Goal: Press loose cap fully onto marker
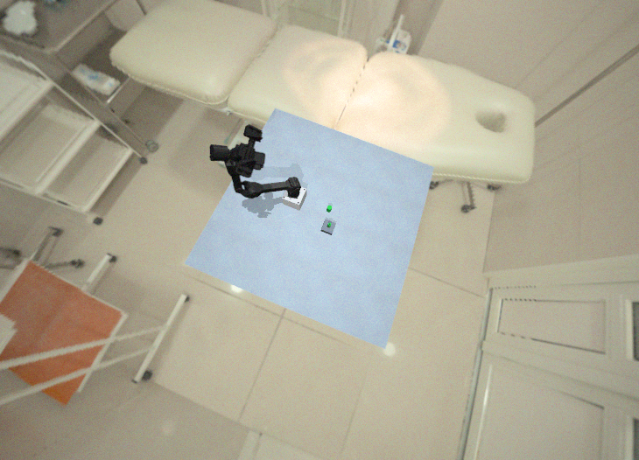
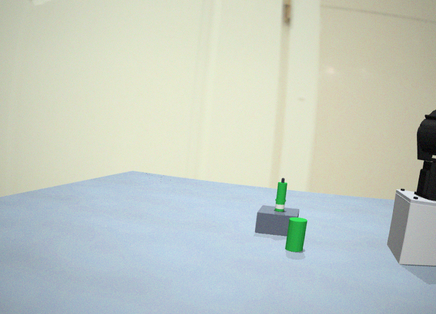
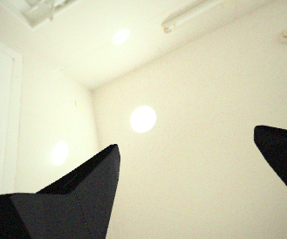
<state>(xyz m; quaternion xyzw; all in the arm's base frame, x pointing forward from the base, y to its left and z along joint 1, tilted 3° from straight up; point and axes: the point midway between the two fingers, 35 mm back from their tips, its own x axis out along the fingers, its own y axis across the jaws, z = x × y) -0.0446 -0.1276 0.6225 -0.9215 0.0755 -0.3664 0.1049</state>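
A green marker (image 2: 281, 196) (image 1: 328, 223) stands upright in the grey holder block (image 2: 269, 224) (image 1: 324, 231), its dark tip bare. The green cap (image 2: 295, 234) (image 1: 328, 207) stands upright on the blue table top, close beside the block and apart from it. My gripper (image 3: 184, 142) is open and empty; in the wrist view it points up at the wall and ceiling. The arm (image 1: 245, 158) is folded back above the table's left edge, far from the cap and marker.
The arm's white base box (image 1: 295, 199) (image 2: 411, 230) stands on the blue table top (image 1: 319, 289) (image 2: 140, 240) near the cap. A cream treatment couch (image 1: 319, 79) lies beyond the table, with shelves and a trolley at the left.
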